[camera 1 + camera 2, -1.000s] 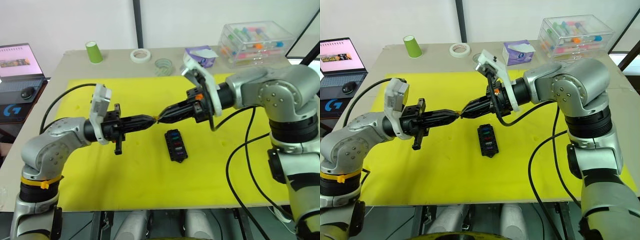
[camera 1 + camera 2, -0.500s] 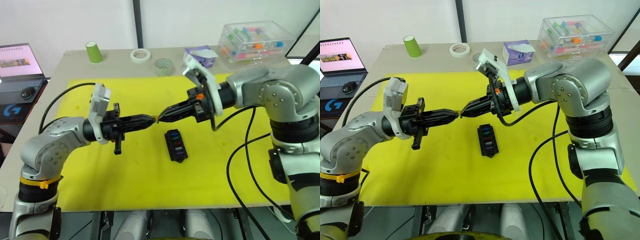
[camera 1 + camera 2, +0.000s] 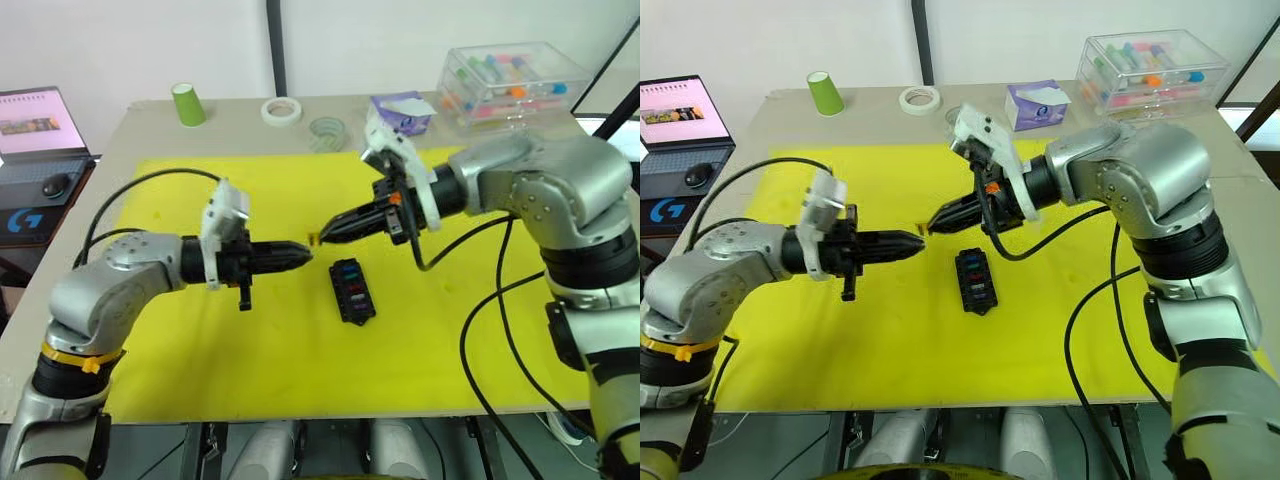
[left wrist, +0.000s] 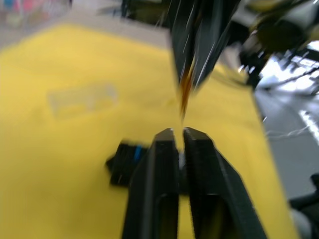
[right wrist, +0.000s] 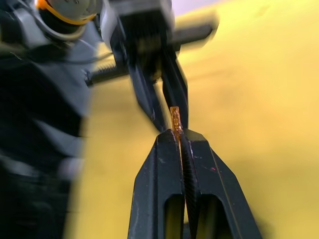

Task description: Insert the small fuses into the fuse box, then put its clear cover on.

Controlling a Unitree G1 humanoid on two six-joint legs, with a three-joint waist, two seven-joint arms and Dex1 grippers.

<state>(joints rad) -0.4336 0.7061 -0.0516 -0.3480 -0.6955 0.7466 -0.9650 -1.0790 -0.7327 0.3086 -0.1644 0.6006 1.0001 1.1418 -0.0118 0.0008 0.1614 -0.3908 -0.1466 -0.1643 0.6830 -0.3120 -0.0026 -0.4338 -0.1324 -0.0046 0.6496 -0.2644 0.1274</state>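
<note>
While fuse box (image 3: 352,291) holds several fuses, right gripper (image 3: 322,236) pinches amber fuse (image 5: 175,118); left gripper (image 3: 305,255) opening, empty.

Right end effector (image 5: 180,135): both black fingers (image 5: 160,169) pressed together, tips pinching the lower end of an amber fuse (image 5: 175,118). Fuse sticks out past the tips, roughly in line with the fingers. Left end effector (image 5: 158,99) faces it from the far side, blurred, its black fingers converging toward the fuse; tips sit just beside the fuse, contact can't be confirmed. Behind it, the left arm's grey wrist and dark body, with an orange band (image 5: 50,7) near the frame edge. Yellow mat (image 5: 249,89) forms the background under both.
</note>
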